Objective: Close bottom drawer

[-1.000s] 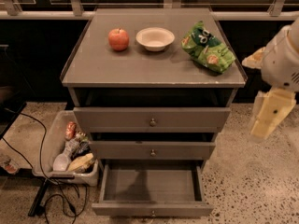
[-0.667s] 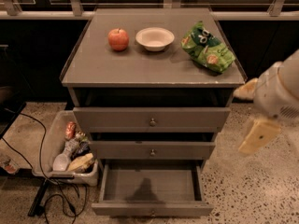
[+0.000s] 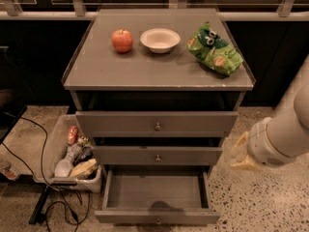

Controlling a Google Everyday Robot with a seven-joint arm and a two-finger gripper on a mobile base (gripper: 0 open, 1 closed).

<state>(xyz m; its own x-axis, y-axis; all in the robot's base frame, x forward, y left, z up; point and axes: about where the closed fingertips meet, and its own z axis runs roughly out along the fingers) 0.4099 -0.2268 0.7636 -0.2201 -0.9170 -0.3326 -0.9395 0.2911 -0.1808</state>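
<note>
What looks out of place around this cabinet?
The bottom drawer stands pulled far out and empty, while the middle drawer and top drawer sit shut. The robot's tool hangs right of the cabinet, touching nothing.

A: We see dim, warm light from above; the floor at right is brighter than the desk (image 3: 145, 69) top.
B: And we note a soft shadow inside the bottom drawer (image 3: 154, 190); the tool (image 3: 240, 153), low at right, glows pale.

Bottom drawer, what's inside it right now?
The bottom drawer stands pulled out; its visible floor shows nothing but a shadow. Its rear, under the middle drawer, is hidden. The hand hangs beside the cabinet, at picture right.
</note>
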